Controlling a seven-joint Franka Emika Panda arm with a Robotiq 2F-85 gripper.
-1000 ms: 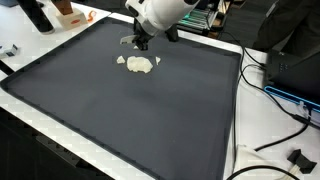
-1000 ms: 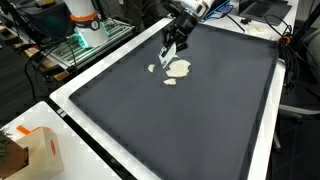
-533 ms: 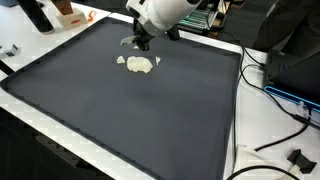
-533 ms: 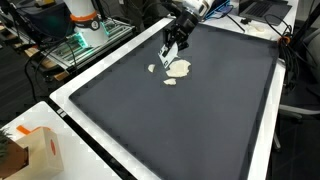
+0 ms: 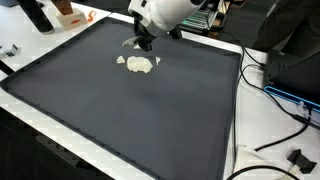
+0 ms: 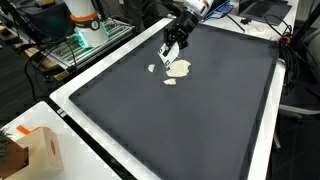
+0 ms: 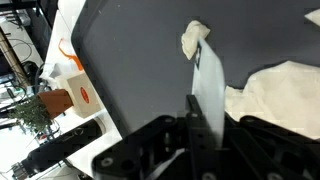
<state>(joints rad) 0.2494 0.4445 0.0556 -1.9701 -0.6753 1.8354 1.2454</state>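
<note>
Hanging just beside pale scraps (image 5: 140, 64) on dark surface (image 5: 150, 120), jaws (gap cannot be told), cardboard box (image 6: 40, 150) well apart, nothing shifted since earlier.

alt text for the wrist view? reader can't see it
The gripper rises from the bottom edge over a dark mat, the pale object it holds close to a small cream scrap, with a larger crumpled cream piece to its right. At the left, off the mat, stand an orange-and-white box and a potted plant.

Dark mat (image 5: 150, 110) on white table (image 5: 250, 125), cables (image 5: 285, 103), cardboard box (image 6: 40, 150) alongside.
</note>
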